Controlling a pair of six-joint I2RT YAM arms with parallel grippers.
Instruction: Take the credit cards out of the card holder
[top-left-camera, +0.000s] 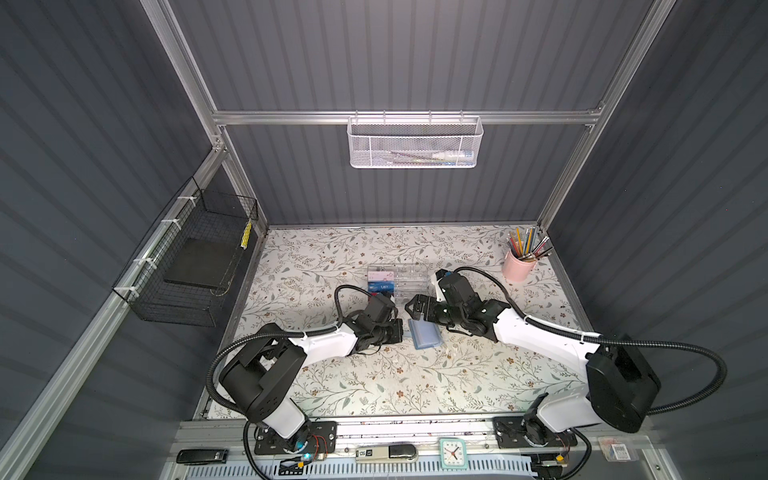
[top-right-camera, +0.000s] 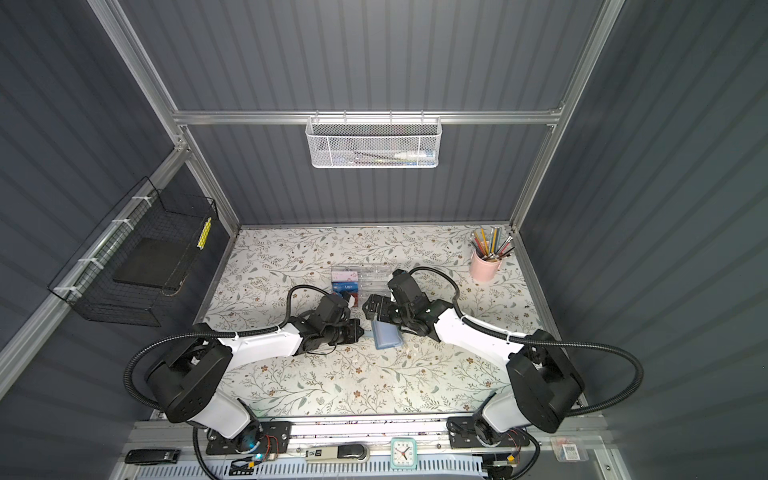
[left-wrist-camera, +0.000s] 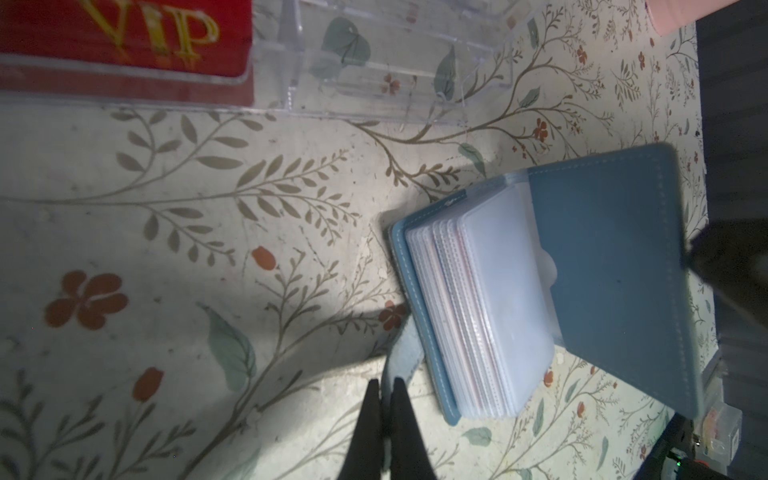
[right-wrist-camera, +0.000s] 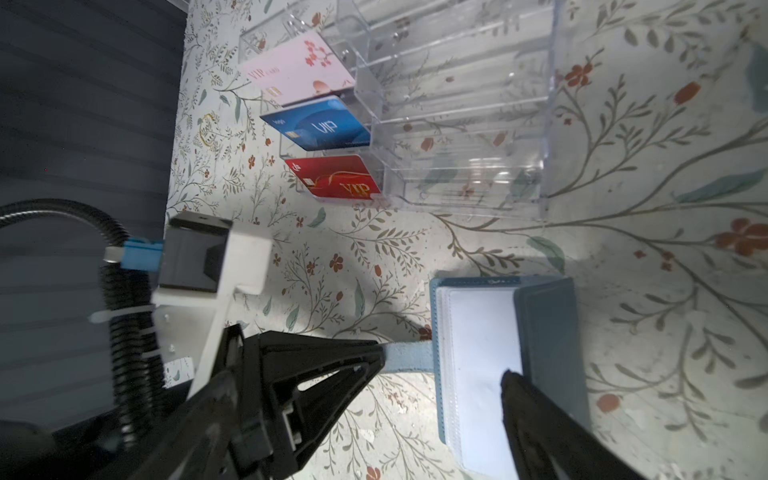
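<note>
The slate-blue card holder (top-left-camera: 424, 338) (top-right-camera: 387, 336) lies mid-table with its cover (left-wrist-camera: 615, 266) raised off a stack of see-through sleeves (left-wrist-camera: 498, 299) (right-wrist-camera: 478, 365). My left gripper (left-wrist-camera: 385, 388) (top-left-camera: 401, 331) is shut on the holder's strap (right-wrist-camera: 409, 357). My right gripper (right-wrist-camera: 374, 374) (top-left-camera: 415, 318) stands open over the holder, and one of its fingers (right-wrist-camera: 540, 419) hangs above where the top sleeve meets the cover. A bright blue credit card (right-wrist-camera: 320, 124) (top-left-camera: 380, 286) lies in the clear box. No blue card shows through the sleeves.
The clear acrylic box (top-left-camera: 409, 279) (right-wrist-camera: 465, 124) stands just behind the holder, also holding a pink-white card (right-wrist-camera: 299, 66) and a red VIP card (left-wrist-camera: 124, 37) (right-wrist-camera: 336, 178). A pink pencil cup (top-left-camera: 515, 266) is back right. A black wire basket (top-left-camera: 195, 266) hangs on the left wall.
</note>
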